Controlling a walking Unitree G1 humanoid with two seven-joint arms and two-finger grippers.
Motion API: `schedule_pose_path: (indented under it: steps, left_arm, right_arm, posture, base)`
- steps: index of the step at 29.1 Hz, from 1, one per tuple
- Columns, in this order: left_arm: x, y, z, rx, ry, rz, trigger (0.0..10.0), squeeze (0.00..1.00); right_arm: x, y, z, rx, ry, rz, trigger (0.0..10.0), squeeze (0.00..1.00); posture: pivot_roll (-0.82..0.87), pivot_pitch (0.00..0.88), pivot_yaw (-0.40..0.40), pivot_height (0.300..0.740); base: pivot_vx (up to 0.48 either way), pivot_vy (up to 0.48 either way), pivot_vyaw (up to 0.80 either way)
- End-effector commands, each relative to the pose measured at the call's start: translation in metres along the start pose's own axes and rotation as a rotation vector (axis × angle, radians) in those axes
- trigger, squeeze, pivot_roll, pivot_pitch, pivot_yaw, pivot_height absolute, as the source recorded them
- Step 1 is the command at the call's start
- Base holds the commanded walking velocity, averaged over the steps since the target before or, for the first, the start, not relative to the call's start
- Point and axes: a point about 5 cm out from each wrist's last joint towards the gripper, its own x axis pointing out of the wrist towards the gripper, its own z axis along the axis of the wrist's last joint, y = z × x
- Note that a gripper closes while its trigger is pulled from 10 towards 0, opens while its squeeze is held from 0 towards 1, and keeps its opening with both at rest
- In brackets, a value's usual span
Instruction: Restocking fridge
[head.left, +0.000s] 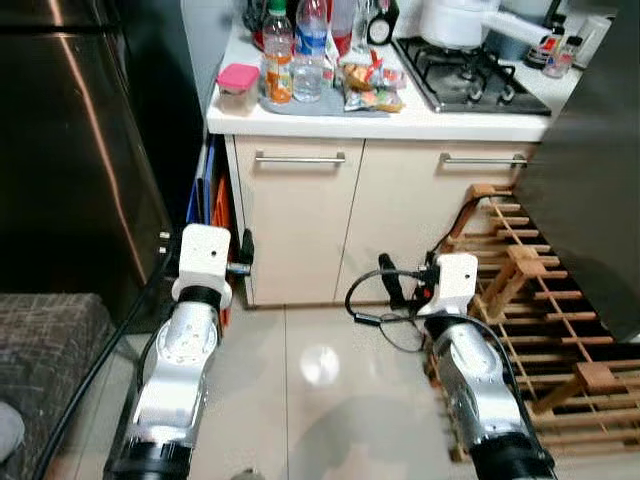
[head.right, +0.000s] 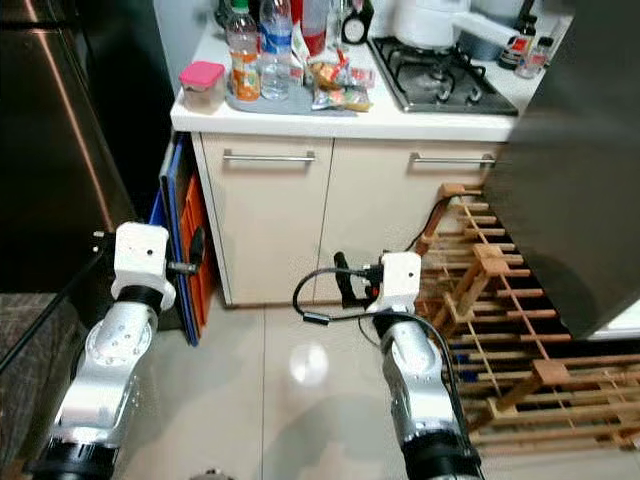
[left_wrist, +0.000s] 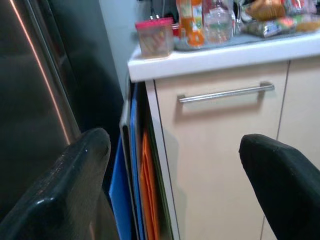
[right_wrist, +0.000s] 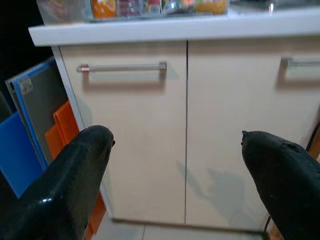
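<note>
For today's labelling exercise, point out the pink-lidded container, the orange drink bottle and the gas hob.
pink-lidded container (head.left: 238, 78), left eye view, on the pink lid.
orange drink bottle (head.left: 278, 70), left eye view, on the bottle's labelled body.
gas hob (head.left: 470, 75), left eye view, on the black pan support.

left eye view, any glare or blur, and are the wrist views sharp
Left eye view: a round glare spot on the floor tile and a bright streak down the fridge door; counter items slightly soft. Left wrist view: the left claw fingers are blurred, cabinet handle fairly sharp. Right wrist view: right claw similarly blurred.
</note>
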Motion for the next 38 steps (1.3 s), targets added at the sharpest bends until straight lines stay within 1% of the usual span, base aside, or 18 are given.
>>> schedule_pose_path:
  steps: [1, 2, 4, 8, 15, 16, 19, 23, 28, 30, 31, 32, 33, 34, 35, 36, 37, 38]
  left_arm:
    - [0.005, 0.001, 0.009, 0.046, -0.052, -0.002, 10.0, 0.00]
    - [0.006, 0.001, 0.013, 0.056, -0.079, -0.008, 10.0, 0.00]
    - [0.007, 0.001, 0.016, 0.056, -0.091, -0.005, 10.0, 0.00]
    - [0.009, 0.001, 0.021, 0.044, -0.112, -0.003, 10.0, 0.00]
    - [0.010, -0.003, 0.027, 0.058, -0.149, -0.034, 10.0, 0.00]
    - [0.011, -0.005, 0.031, 0.046, -0.170, -0.053, 10.0, 0.00]
    - [0.012, -0.007, 0.039, 0.036, -0.215, -0.082, 10.0, 0.00]
    - [0.016, -0.006, 0.047, 0.013, -0.247, -0.094, 10.0, 0.00]
    - [0.017, -0.004, 0.055, 0.005, -0.279, -0.083, 10.0, 0.00]
    - [0.014, 0.009, 0.083, 0.059, -0.422, 0.014, 10.0, 0.00]
    - [0.013, 0.012, 0.091, 0.085, -0.462, 0.038, 10.0, 0.00]
    - [0.013, 0.012, 0.091, 0.085, -0.462, 0.038, 10.0, 0.00]
    - [0.011, 0.014, 0.100, 0.105, -0.504, 0.058, 10.0, 0.00]
    - [0.010, 0.016, 0.112, 0.101, -0.549, 0.063, 10.0, 0.00]
    - [0.010, 0.019, 0.129, 0.122, -0.605, 0.077, 10.0, 0.00]
    - [0.008, 0.021, 0.145, 0.169, -0.671, 0.106, 10.0, 0.00]
    - [0.007, 0.025, 0.160, 0.185, -0.719, 0.135, 10.0, 0.00]
    - [0.009, 0.028, 0.169, 0.160, -0.736, 0.140, 10.0, 0.00]
  right_arm:
    - [0.004, 0.003, 0.017, -0.055, -0.091, 0.007, 10.0, 0.00]
    - [0.005, 0.005, 0.023, -0.075, -0.119, 0.010, 10.0, 0.00]
    - [0.006, 0.006, 0.025, -0.080, -0.127, 0.013, 10.0, 0.00]
    - [0.008, 0.003, 0.022, -0.068, -0.107, -0.021, 10.0, 0.00]
    - [0.007, 0.002, 0.020, -0.082, -0.106, -0.025, 10.0, 0.00]
    - [0.007, 0.002, 0.020, -0.098, -0.103, -0.040, 10.0, 0.00]
    - [0.006, -0.002, 0.023, -0.087, -0.120, -0.073, 10.0, 0.00]
    - [0.006, -0.005, 0.028, -0.121, -0.149, -0.085, 10.0, 0.00]
    - [0.005, -0.004, 0.032, -0.134, -0.176, -0.074, 10.0, 0.00]
    - [0.007, 0.001, 0.040, -0.157, -0.208, -0.066, 10.0, 0.00]
    - [0.007, 0.002, 0.043, -0.162, -0.220, -0.062, 10.0, 0.00]
    - [0.007, 0.002, 0.043, -0.162, -0.220, -0.062, 10.0, 0.00]
    - [0.007, 0.004, 0.047, -0.163, -0.237, -0.059, 10.0, 0.00]
    - [0.007, 0.005, 0.054, -0.167, -0.263, -0.059, 10.0, 0.00]
    - [0.006, 0.009, 0.064, -0.163, -0.301, -0.055, 10.0, 0.00]
    - [0.005, 0.012, 0.074, -0.162, -0.338, -0.046, 10.0, 0.00]
    - [0.003, 0.015, 0.083, -0.167, -0.370, -0.034, 10.0, 0.00]
    - [0.000, 0.017, 0.088, -0.169, -0.388, -0.023, 10.0, 0.00]
  posture:
    - [-0.02, 0.000, -0.039, 0.740]
    - [-0.02, 0.000, -0.038, 0.740]
    - [-0.02, 0.000, -0.036, 0.740]
    - [-0.02, 0.000, -0.035, 0.740]
    - [-0.02, 0.000, -0.033, 0.740]
    - [-0.02, 0.000, -0.034, 0.740]
    - [-0.02, 0.000, -0.036, 0.740]
    - [-0.02, 0.000, -0.037, 0.740]
    - [-0.03, 0.000, -0.036, 0.740]
    - [-0.03, 0.000, -0.037, 0.740]
    - [-0.03, 0.000, -0.038, 0.740]
    - [-0.03, 0.000, -0.038, 0.740]
    - [-0.03, 0.000, -0.040, 0.740]
    - [-0.03, 0.000, -0.040, 0.740]
    - [-0.03, 0.000, -0.040, 0.740]
    - [-0.03, 0.000, -0.040, 0.740]
    - [-0.02, 0.000, -0.045, 0.740]
    - [-0.02, 0.000, -0.044, 0.740]
  base:
    - [0.480, 0.000, 0.00]
    - [0.480, 0.000, 0.80]
    - [0.480, 0.000, 0.80]
    - [0.480, 0.000, 0.71]
    - [0.480, 0.000, 0.00]
    - [0.480, 0.000, -0.43]
    - [0.480, 0.000, -0.75]
    - [0.480, 0.000, -0.75]
    - [0.480, 0.000, -0.58]
    - [0.480, 0.000, 0.00]
    - [0.480, 0.000, 0.00]
    - [0.480, 0.000, 0.00]
    - [0.480, 0.000, 0.00]
    - [0.480, 0.000, 0.00]
    - [0.315, 0.000, 0.00]
    - [0.000, 0.000, 0.00]
    - [0.000, 0.000, 0.00]
    - [0.000, 0.000, 0.00]
